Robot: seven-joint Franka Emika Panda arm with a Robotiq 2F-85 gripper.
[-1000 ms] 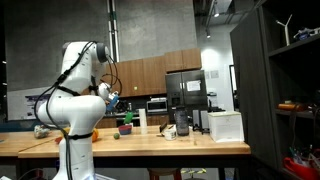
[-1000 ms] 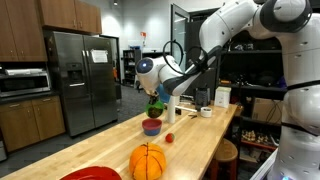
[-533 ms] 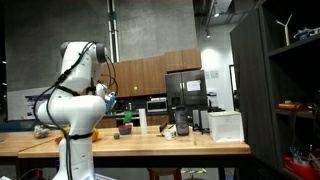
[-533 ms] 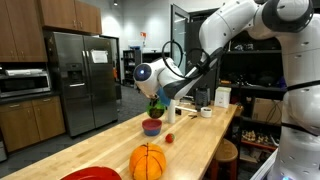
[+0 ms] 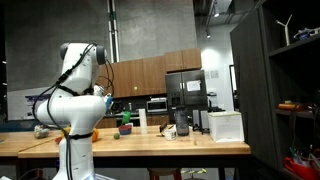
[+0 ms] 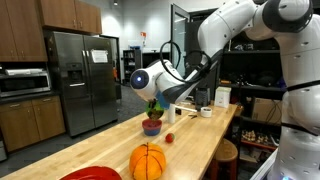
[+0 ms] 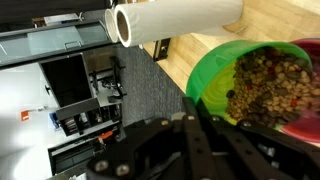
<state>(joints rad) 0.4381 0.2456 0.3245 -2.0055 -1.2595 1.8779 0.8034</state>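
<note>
My gripper (image 6: pixel 152 101) is shut on the rim of a green cup (image 6: pixel 156 105), held just above a red bowl (image 6: pixel 151 127) on the wooden counter. In the wrist view the fingers (image 7: pixel 190 120) meet at the edge of the green cup (image 7: pixel 212 80). The cup is tilted and filled with brown speckled bits, and it overlaps a red bowl rim (image 7: pixel 303 125). In an exterior view the gripper (image 5: pixel 108 97) is left of the green cup (image 5: pixel 125 117) and the bowl (image 5: pixel 125 129).
A basketball (image 6: pixel 147 160), a red plate (image 6: pixel 92 174) and a small red object (image 6: pixel 169 138) lie on the counter (image 6: pixel 200 140). A paper towel roll (image 7: pixel 175 20) stands near the bowl. A white box (image 5: pixel 225 125) and a dark jug (image 5: pixel 181 123) stand further along.
The wrist has swung down and away around the green cup, tilting it further over the bowl. The cup and bowl stay in about the same place.
</note>
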